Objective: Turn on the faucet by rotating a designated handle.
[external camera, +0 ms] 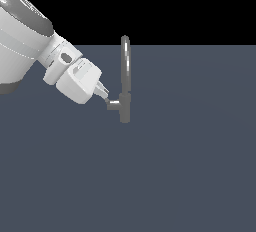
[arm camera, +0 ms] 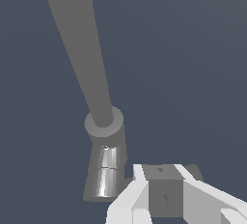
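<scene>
Arm: the white, rounded Franka arm (external camera: pixel 30 41) enters from the exterior view's left and slopes down toward the tap.
Gripper: the white two-fingered gripper (external camera: pixel 105 96) has its tips at the outer end of the side stub; in the wrist view its pale fingers (arm camera: pixel 132 196) sit either side of their own grey pads, closed together, with the lever behind them.
Handle: the small flat grey lever (arm camera: pixel 166 191) on a short horizontal stub projects from the base toward the exterior view's left, behind the closed fingertips.
Faucet: the slim grey metallic tap with a tall narrow arched spout (external camera: pixel 125 76) stands upright on the dark blue-grey floor (external camera: pixel 190 166), just to the exterior view's right of the gripper.
Risk, slip: the closed fingertips only rest against the lever, to push it; a turn started too fast could let the fingers slide off.
Risk, wrong axis: if the wrist sweeps off the stub's arc, the fingers would push instead of rotate and may jam.
Risk, collision: the bulky hand sits near the base, so a wide swing could strike the spout.
</scene>
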`<state>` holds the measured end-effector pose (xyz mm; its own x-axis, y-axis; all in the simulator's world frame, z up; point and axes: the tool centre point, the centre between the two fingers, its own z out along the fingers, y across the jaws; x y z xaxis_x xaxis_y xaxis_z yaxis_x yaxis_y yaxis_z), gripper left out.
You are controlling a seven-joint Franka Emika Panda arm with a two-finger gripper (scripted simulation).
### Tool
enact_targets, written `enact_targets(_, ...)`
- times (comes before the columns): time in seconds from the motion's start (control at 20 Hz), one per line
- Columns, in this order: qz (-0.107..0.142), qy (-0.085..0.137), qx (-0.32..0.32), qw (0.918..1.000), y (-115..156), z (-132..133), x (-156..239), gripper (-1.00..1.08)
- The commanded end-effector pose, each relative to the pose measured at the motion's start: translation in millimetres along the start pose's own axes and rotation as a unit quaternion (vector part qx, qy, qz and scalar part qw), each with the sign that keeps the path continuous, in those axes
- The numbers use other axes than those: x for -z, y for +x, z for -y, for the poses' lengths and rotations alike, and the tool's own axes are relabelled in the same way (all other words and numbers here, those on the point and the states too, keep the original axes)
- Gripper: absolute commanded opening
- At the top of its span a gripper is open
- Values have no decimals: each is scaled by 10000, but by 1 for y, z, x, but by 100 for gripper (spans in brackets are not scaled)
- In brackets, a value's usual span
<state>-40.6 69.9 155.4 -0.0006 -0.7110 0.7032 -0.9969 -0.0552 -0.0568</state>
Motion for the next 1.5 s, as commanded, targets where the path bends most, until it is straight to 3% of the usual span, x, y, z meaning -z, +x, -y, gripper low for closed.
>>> enact_targets(0.0,-16,-14,16,10000,-3,-5,-3,-100)
enact_targets(0.55,-28,-122,1,9999,-32,-36,-43,-100)
enact_targets(0.6,-28,-122,1,9999,-32,-36,-43,-100)
enact_targets(0.65,-5,31,10,10000,-31,-26,-27,-100)
enact_targets(1.25,-26,-119,1,9999,-67,-25,-77,-100)
enact_targets(1.3,-9,123,-55,9999,-58,-14,-49,-100)
enact_targets(1.45,-11,78,-45,10000,-63,-8,-58,-100)
